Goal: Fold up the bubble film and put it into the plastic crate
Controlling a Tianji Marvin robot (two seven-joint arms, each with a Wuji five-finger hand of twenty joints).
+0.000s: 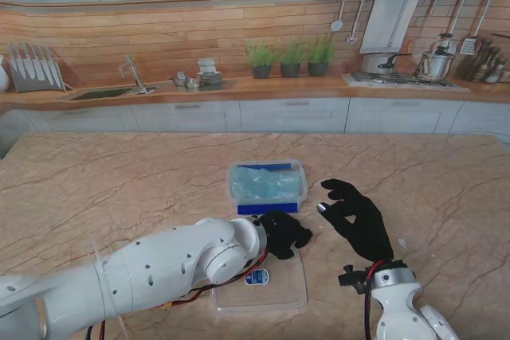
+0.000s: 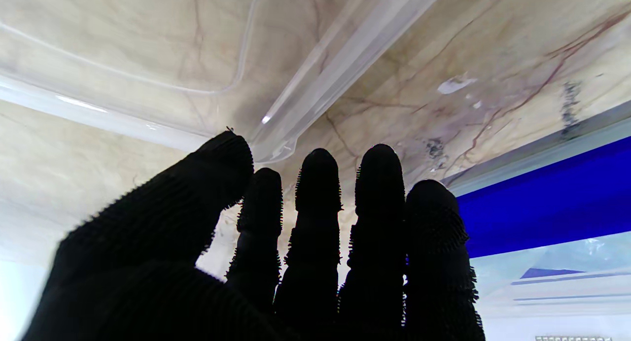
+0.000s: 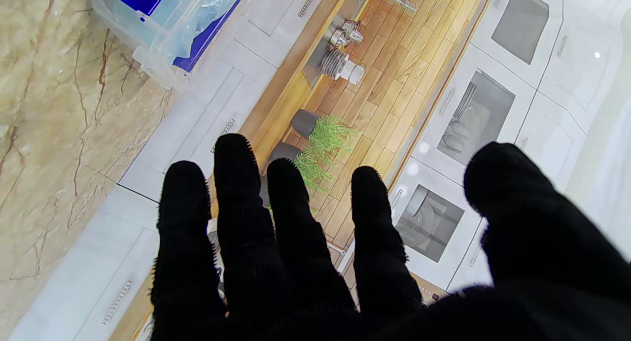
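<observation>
The clear plastic crate (image 1: pixel 231 189) with blue handles stands mid-table, and the pale blue bubble film (image 1: pixel 265 184) lies bunched inside it. Its clear lid (image 1: pixel 275 296) lies flat on the table nearer to me. My left hand (image 1: pixel 284 232) in its black glove is down at the lid's far edge, fingers half closed and holding nothing. In the left wrist view my left hand (image 2: pixel 315 262) has its fingertips by the lid's corner (image 2: pixel 276 139) and a blue crate handle (image 2: pixel 542 203). My right hand (image 1: pixel 360 219) is raised to the right of the crate, fingers spread. The right wrist view shows my right hand (image 3: pixel 305 262), crate (image 3: pixel 148 50) and film (image 3: pixel 207 11).
The marble table (image 1: pixel 96 189) stretches wide on both sides. A small blue-and-white sticker (image 1: pixel 256 277) sits on the lid. A tiny white scrap (image 1: pixel 402 243) lies to the right of my right hand. Behind the table runs a kitchen counter with sink, potted herbs (image 1: pixel 291 57) and a stove.
</observation>
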